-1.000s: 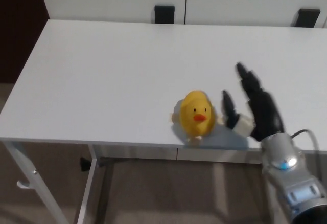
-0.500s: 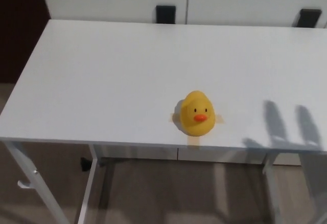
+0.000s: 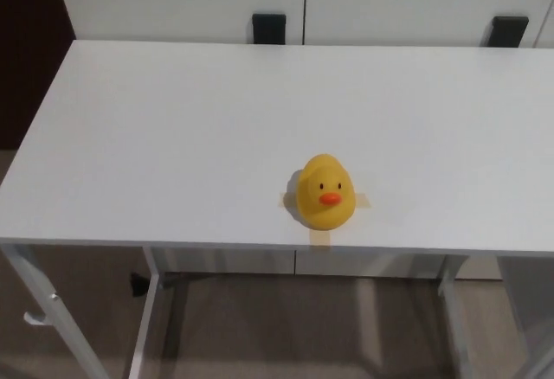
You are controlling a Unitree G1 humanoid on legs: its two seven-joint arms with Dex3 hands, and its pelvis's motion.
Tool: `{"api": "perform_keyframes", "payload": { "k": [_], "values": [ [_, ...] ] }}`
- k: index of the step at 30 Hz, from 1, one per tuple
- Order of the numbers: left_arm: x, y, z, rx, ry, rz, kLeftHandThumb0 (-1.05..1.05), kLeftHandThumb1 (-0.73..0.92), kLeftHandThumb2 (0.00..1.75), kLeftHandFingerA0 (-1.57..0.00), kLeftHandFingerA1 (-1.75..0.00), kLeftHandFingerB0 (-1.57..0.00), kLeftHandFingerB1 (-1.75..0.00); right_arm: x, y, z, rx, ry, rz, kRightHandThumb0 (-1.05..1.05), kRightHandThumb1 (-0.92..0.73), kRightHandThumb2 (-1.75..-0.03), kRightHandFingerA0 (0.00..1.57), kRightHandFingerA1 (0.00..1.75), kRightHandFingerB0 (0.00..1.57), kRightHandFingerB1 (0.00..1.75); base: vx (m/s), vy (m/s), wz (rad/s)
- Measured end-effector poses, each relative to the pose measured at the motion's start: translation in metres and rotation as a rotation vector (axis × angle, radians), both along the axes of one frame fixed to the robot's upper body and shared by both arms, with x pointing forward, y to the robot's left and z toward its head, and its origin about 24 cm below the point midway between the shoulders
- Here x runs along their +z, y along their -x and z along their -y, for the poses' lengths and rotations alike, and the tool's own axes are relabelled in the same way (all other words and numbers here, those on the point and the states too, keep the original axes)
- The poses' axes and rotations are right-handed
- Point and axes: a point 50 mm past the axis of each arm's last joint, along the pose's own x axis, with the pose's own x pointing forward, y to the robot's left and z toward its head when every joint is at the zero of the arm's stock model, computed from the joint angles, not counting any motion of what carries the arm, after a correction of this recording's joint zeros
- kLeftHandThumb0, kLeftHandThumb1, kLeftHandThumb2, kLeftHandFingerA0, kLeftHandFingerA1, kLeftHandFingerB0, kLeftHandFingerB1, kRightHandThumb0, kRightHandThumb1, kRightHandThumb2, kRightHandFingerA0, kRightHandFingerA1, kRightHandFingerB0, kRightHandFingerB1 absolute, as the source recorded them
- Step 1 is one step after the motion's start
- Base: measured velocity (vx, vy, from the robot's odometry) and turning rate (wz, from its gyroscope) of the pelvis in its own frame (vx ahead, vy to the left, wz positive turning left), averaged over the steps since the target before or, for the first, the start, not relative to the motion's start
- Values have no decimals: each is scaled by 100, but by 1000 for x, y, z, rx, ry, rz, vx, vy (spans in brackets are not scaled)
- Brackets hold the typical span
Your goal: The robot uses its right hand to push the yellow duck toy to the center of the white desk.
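White desk [image 3: 173, 137] bears the yellow duck toy [image 3: 325, 192] near its front edge; no hand shows.

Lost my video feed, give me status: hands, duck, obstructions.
Both hands out of view. Yellow duck upright on tape cross near front edge of white desk, not centered. Nothing else on desk.

The yellow duck toy [image 3: 325, 192] sits upright near the front edge of my white desk [image 3: 173, 137], roughly midway along its width. It is round and glossy, with an orange beak and two small black eyes facing me. It rests on a cross of tan tape [image 3: 318, 235].
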Motion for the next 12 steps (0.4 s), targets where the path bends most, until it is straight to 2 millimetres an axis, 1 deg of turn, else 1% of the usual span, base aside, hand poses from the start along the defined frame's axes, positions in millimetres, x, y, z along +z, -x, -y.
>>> {"api": "perform_keyframes", "payload": {
  "k": [1,2,3,4,5,6,7,9,10,12],
  "values": [
    [0,0,0,0,0,0,-26,66,60,-60,-42,-77,-50,0,0,0,0,0,0,-12,-47,-90,107,60,78,59,0,0,0],
    [0,0,0,0,0,0,-22,66,60,-54,-41,-78,-50,-12,12,4,-38,-28,-46,-13,-47,-85,111,62,79,59,0,0,0],
    [0,0,0,0,0,0,-22,66,60,-54,-41,-78,-50,-26,27,9,-84,-63,-102,-13,-47,-85,111,62,79,59,0,0,0],
    [0,0,0,0,0,0,-22,66,60,-54,-41,-78,-50,-26,27,9,-84,-63,-102,-13,-47,-85,111,62,79,59,0,0,0],
    [0,0,0,0,0,0,-23,68,60,-56,-41,-76,-49,-26,27,9,-84,-63,-102,-17,-46,-84,121,60,85,56,0,0,0],
    [0,0,0,1,0,-1,-23,68,60,-56,-41,-76,-49,-39,40,12,-125,-106,-157,-17,-46,-84,121,60,85,56,0,0,0],
    [0,0,0,1,0,0,-24,67,61,-62,-45,-75,-49,-45,45,13,-143,-127,-182,-17,-45,-87,122,58,83,54,0,0,0],
    [0,0,0,0,0,2,-24,67,61,-62,-45,-75,-49,-60,61,15,-192,-187,-253,-17,-45,-87,122,58,83,54,0,0,0],
    [0,0,0,1,0,1,-25,68,60,-58,-44,-69,-48,-65,66,15,-206,-208,-276,-21,-50,-80,124,57,86,50,0,0,0],
    [0,0,0,1,0,1,-25,68,60,-58,-44,-69,-48,-74,77,15,-225,-246,-335,-21,-50,-80,124,57,86,50,0,0,0]
  ]
}}
